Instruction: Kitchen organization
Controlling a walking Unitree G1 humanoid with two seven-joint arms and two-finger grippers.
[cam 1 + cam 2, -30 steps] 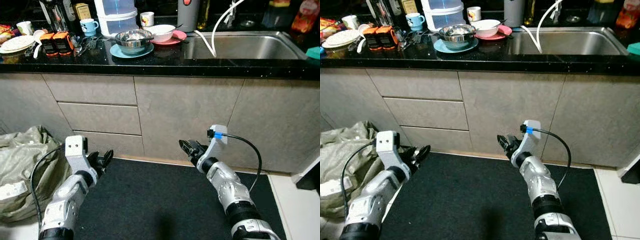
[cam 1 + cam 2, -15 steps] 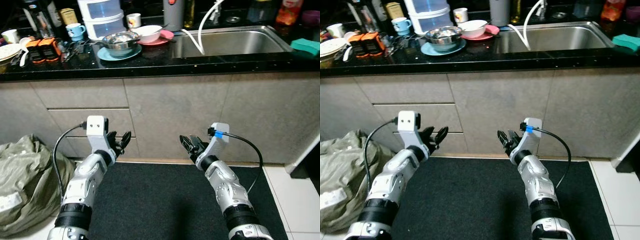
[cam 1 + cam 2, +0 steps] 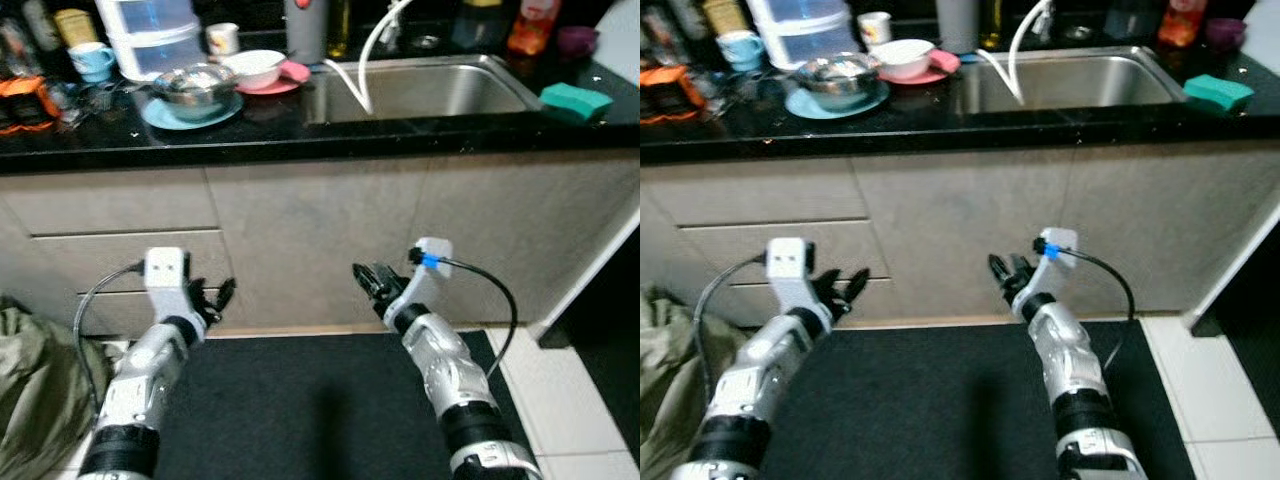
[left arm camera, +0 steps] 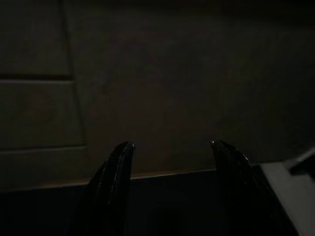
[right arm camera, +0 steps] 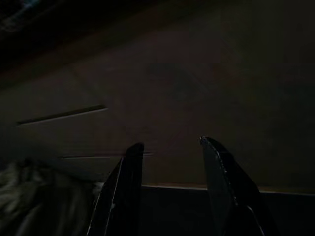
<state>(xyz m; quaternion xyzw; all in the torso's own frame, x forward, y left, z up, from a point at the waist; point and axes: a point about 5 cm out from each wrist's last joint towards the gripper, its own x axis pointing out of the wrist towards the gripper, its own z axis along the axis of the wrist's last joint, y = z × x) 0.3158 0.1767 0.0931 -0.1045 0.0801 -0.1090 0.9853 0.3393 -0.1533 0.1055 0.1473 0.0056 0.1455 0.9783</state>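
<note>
On the black countertop point(image 3: 300, 135) sit a steel bowl point(image 3: 190, 82) on a blue plate point(image 3: 160, 115), a white bowl point(image 3: 255, 66) on a pink plate point(image 3: 293, 73), a blue mug point(image 3: 90, 58) and a white cup point(image 3: 222, 37). A steel sink point(image 3: 430, 90) lies to the right, with a green sponge point(image 3: 575, 100) beside it. Both arms are held low before the grey cabinet fronts. My left gripper point(image 3: 215, 300) and my right gripper point(image 3: 366, 279) are open and hold nothing. The dark wrist views show the spread fingers point(image 4: 118, 167) point(image 5: 219, 167) facing the cabinet doors.
A black mat point(image 3: 320, 420) covers the floor below the cabinets point(image 3: 320, 240), with white tiles point(image 3: 560, 400) to its right. A grey-green bag point(image 3: 25, 400) lies on the floor at the left. A white container point(image 3: 150, 30), bottles point(image 3: 525, 25) and a white hose point(image 3: 360, 60) stand at the counter's back.
The camera has swung to the right, so the counter and sink have shifted left in view. My left arm has risen a little and moved sideways; the right arm has too.
</note>
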